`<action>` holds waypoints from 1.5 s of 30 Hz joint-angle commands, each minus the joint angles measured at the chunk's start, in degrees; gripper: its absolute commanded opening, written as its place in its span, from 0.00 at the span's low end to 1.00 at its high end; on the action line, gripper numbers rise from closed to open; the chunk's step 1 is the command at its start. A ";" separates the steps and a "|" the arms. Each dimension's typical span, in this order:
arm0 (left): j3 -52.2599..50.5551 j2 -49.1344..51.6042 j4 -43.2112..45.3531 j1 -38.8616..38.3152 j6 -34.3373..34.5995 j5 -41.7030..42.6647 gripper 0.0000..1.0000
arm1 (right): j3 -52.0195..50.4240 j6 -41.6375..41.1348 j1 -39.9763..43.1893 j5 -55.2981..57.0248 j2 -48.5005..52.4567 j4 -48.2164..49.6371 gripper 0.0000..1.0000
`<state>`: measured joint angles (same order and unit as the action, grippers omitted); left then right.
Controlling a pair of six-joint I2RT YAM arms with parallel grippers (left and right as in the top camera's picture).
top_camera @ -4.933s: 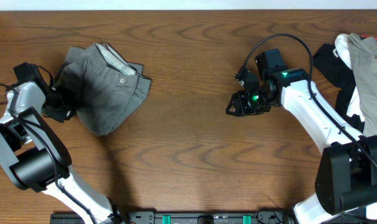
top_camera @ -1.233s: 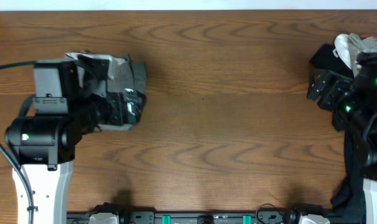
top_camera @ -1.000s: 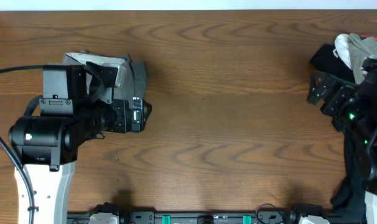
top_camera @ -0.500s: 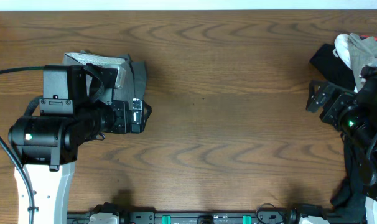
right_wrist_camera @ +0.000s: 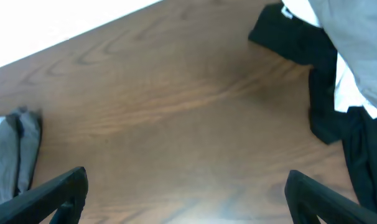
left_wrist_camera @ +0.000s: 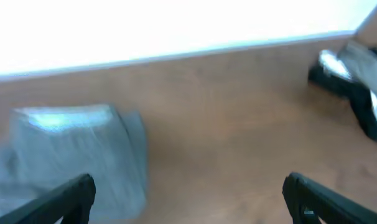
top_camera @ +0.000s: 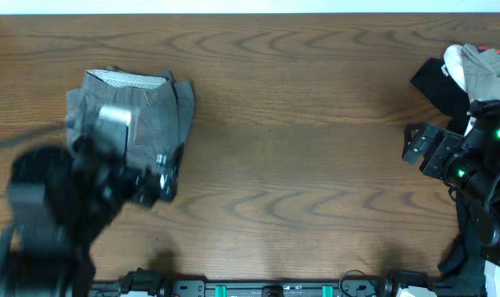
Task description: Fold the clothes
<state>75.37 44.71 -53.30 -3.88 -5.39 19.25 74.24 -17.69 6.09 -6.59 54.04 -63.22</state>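
1. The shorts (top_camera: 139, 103) lie on the left part of the tabletop (top_camera: 299, 124) as a compact, roughly rectangular grey-olive bundle. The pale speckled waistband lining shows along the far edge.
2. The left arm is heavily blurred in the overhead view and covers the near left corner of the shorts.
3. The left fingers (top_camera: 163, 175) are held high above the tabletop, well clear of the bundle. They do not touch the cloth.
4. In the left wrist view the two fingertips (left_wrist_camera: 73, 193) stand wide apart at the bottom corners with nothing between them. The shorts (left_wrist_camera: 70, 149) lie beyond them on the left, also blurred.
5. The right fingers (top_camera: 417, 151) hang at the right side of the tabletop, well apart from the shorts.
6. In the right wrist view those fingertips (right_wrist_camera: 67, 186) are likewise spread wide and hold nothing, with bare wood between them. One edge of the shorts (right_wrist_camera: 14, 155) shows at the far left.
7. A heap of other clothing sits at the far right corner of the tabletop, just beyond the right arm. It holds a black garment (top_camera: 438, 78), a white garment (top_camera: 456, 58) and a beige-tan garment (top_camera: 489, 68) on top.
8. The wide middle of the tabletop separates the shorts from this heap.
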 commanded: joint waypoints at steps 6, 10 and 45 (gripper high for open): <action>-26.03 -18.84 15.41 -0.07 -5.42 -3.45 0.98 | 0.11 -0.28 0.28 0.37 -0.04 -0.55 0.99; -38.66 -26.53 23.37 -0.07 -4.26 -3.30 0.98 | 0.11 -0.28 0.28 0.37 -0.04 -0.55 0.99; -73.44 -44.48 46.80 -0.11 -2.71 -3.28 0.98 | 0.11 -0.28 0.28 0.37 -0.04 -0.55 0.99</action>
<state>3.51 0.62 -6.11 -3.88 -8.82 16.12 74.19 -17.69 6.09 -6.57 54.11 -63.66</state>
